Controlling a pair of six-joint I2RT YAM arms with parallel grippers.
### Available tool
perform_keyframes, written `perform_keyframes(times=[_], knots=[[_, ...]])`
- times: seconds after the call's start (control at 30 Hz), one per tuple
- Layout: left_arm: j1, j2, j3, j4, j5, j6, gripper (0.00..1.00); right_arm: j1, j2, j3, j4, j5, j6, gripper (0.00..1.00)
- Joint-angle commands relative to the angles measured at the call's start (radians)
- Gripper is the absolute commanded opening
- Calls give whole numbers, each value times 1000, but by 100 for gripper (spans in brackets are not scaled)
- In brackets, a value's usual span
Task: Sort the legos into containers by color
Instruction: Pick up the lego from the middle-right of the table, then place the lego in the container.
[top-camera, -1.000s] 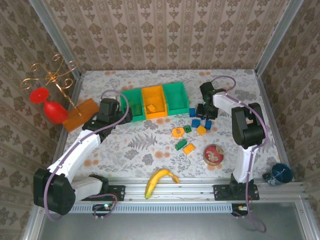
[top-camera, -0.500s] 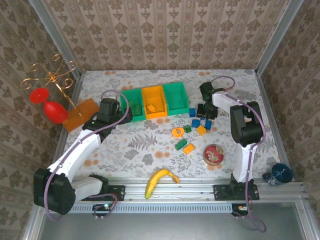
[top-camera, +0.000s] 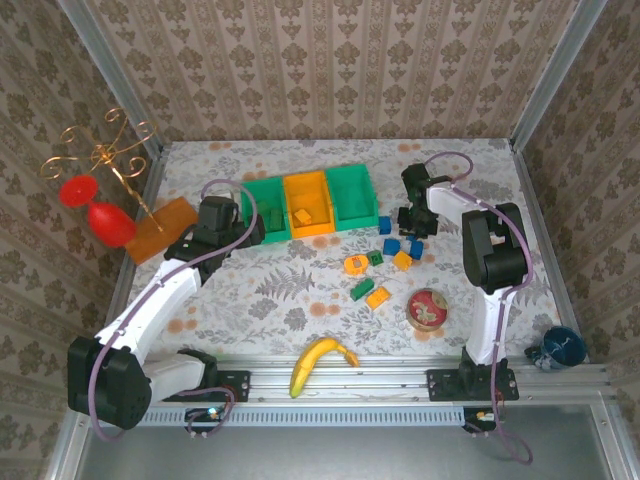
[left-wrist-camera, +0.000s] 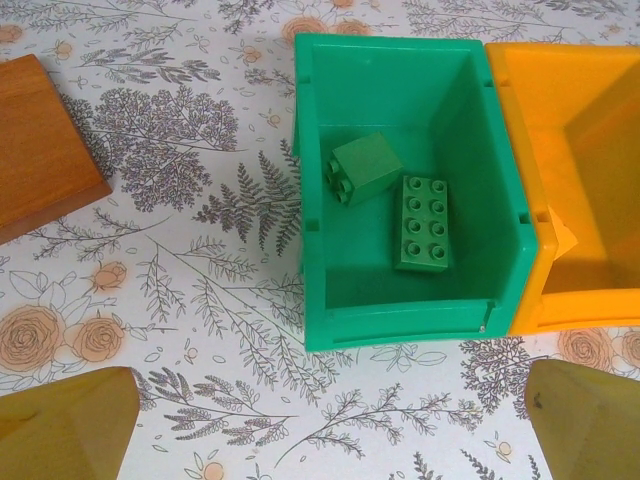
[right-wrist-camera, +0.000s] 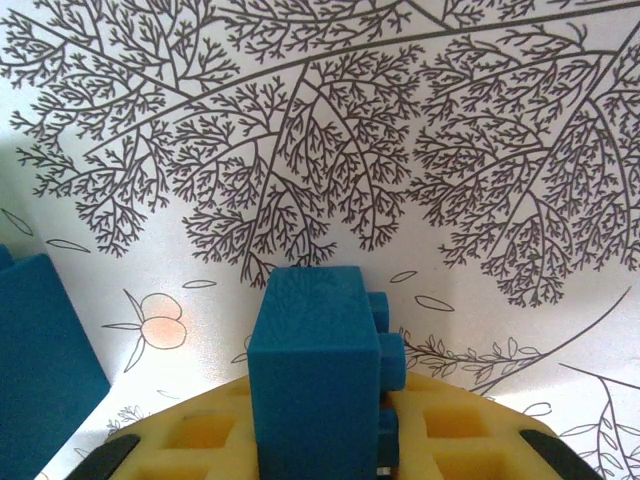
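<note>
- Clamping a blue block between its yellow pads, the right gripper is sitting low over the flowered table, off to the right of the bins, with its jaws closed on that block; I cannot tell whether the block is touching the table.
- A second blue block is lying just beside the held one, on its left in the right wrist view.
- The left gripper is hovering with its fingers spread wide and nothing between them, just in front of the left green bin.
- Two green legos are lying inside that bin, a long studded one flat and a smaller square one tilted beside it.
- The orange bin is standing between the left bin and the right green bin, touching both, and is holding an orange piece.
- Loose legos, blue, green and orange-yellow, are lying scattered on the table between the bins and the round tin.
- A banana is lying near the front rail, and an orange board is lying to the left of the bins.
</note>
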Motion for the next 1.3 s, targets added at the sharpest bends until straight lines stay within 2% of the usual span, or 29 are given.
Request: perform_keyframes(times=[0.0,0.27,0.63,0.9,1.27], knots=[[8,3,-13,16,13,-17,100,5,-40,-25,22,18,4,15],[8,2,-14,17,16,-16,100,6,-87,-46,24,31,7,7],[9,3,-11,19,18,-17,100,28,-183,-51,18,38,22,6],[9,2,-8,21,19,-17,100,119,-242,6,19,53,30,6],[9,-5,-6,18,20,-21,100,257,-119,227,-6,124,0,6]])
